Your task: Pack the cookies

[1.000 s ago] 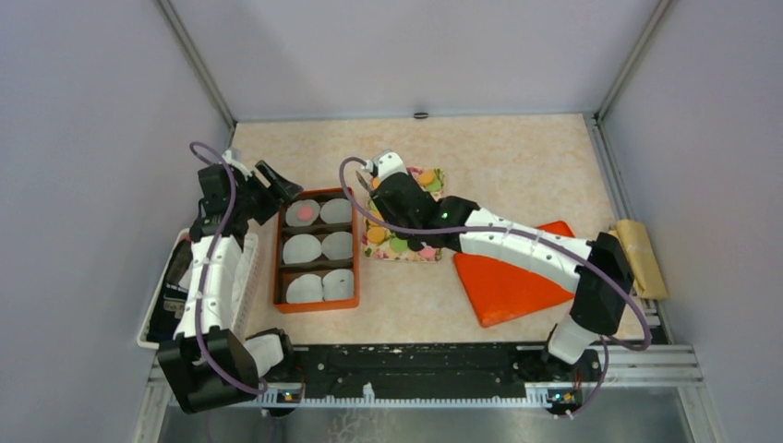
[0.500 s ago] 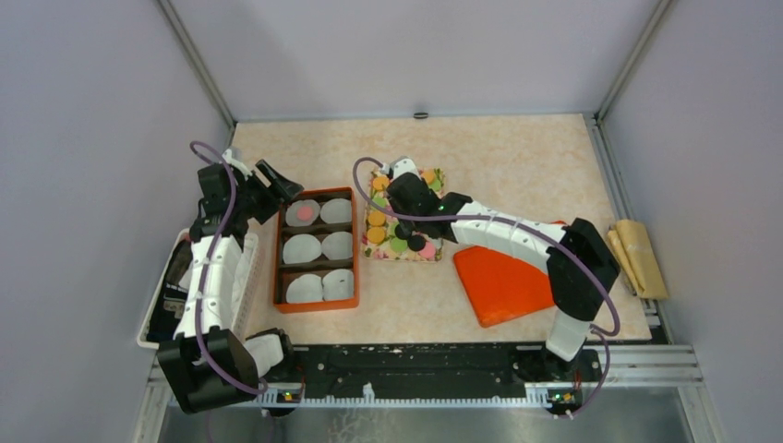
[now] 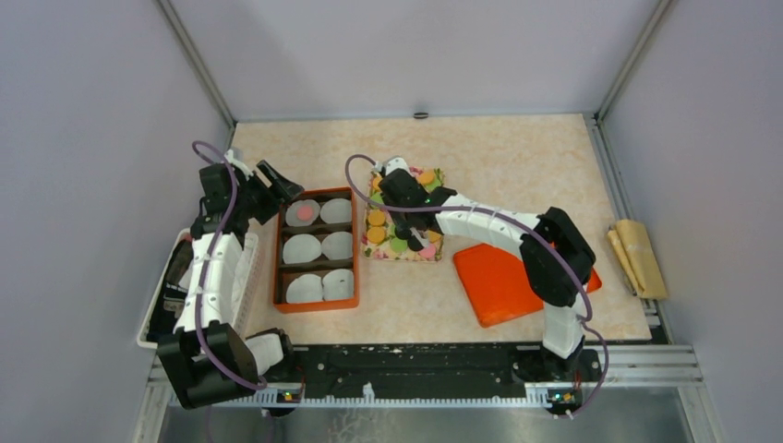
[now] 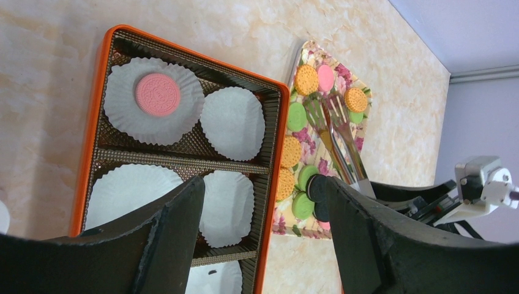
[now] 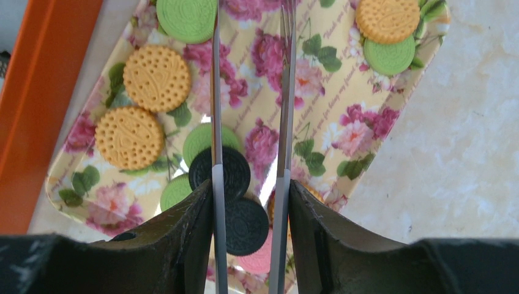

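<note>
Cookies [image 5: 149, 78], small flat round discs in orange, green, pink and black, lie mostly on a rectangular flowered tray [image 5: 343, 116] in the middle of the pale marbled worktop [image 3: 517, 157].

Nearest the arm bases, a flat orange sheet [image 3: 499, 286] lies under the right arm. Further out stands an orange compartment box [image 4: 98, 92], just left of the tray. It holds white pleated paper liners [image 4: 232, 122], and one pink cookie [image 4: 158, 95] sits in the far-left liner. The others look empty, so most of the packing remains.

The left claw [image 4: 263, 190] hangs above the box's far left corner, fingers wide apart and holding nothing. The right claw [image 5: 250, 208] is clamped on a pair of slim metal tongs [image 5: 216, 92] reaching out over the tray. Their fork tips stand slightly apart, with nothing between them that I can see.

Two black cookies [image 5: 229, 174] overlap under the tong arms, beside green ones. Closing there could pinch two at once or nudge the pile off the tray. A thin disc may also slip from smooth metal on the way across. The light liners could shift if the tips catch them.
</note>
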